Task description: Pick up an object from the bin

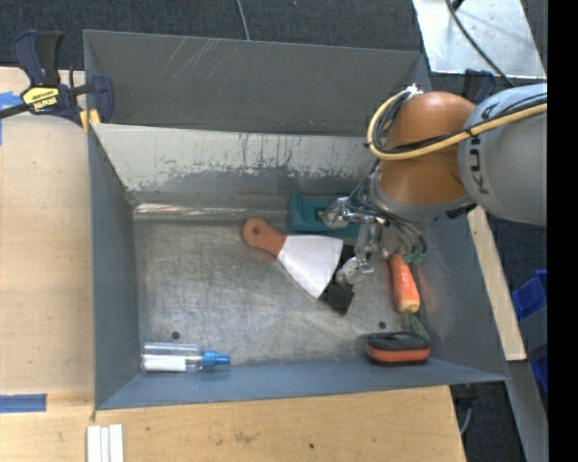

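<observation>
My gripper (pixel 359 250) hangs low at the right middle of the bin, right beside the right edge of a scraper (pixel 306 261) with a white wedge blade and a brown-orange handle pointing up-left. A small black piece (pixel 339 299) lies at the blade's lower right corner, just under the gripper; I cannot tell whether it belongs to the gripper. A teal block (pixel 306 213) sits behind the gripper against the back wall. An orange stick-shaped thing (pixel 406 285) lies just right of the gripper.
A flat black oval thing with an orange rim (pixel 397 348) rests in the front right corner. A clear tube with a blue cap (pixel 183 359) lies along the front wall at the left. The arm's orange cover and yellow cable hang over the bin's right side.
</observation>
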`<state>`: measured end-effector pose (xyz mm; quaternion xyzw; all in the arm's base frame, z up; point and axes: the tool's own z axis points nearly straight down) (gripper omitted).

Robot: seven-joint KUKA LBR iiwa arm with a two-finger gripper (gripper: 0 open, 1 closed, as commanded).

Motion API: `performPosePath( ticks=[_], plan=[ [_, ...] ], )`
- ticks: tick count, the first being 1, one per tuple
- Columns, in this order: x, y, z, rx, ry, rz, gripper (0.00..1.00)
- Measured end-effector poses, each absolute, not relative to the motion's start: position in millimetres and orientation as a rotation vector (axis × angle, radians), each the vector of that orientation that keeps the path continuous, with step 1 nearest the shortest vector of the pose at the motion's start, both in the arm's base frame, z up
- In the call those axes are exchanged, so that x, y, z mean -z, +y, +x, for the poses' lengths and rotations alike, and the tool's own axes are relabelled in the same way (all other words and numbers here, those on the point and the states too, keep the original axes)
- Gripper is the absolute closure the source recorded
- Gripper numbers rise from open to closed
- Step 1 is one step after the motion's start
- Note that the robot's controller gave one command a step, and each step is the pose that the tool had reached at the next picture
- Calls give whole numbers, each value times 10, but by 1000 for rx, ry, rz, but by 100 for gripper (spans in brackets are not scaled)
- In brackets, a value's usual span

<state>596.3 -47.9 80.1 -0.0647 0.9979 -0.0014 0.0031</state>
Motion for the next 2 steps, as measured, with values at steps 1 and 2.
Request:
performPosePath(
  ticks=[1,2],
  plan=[
    [-920,-474,6010,2,3111,-199,100],
    [-919,-474,6010,2,3111,-200,100]
  ],
)
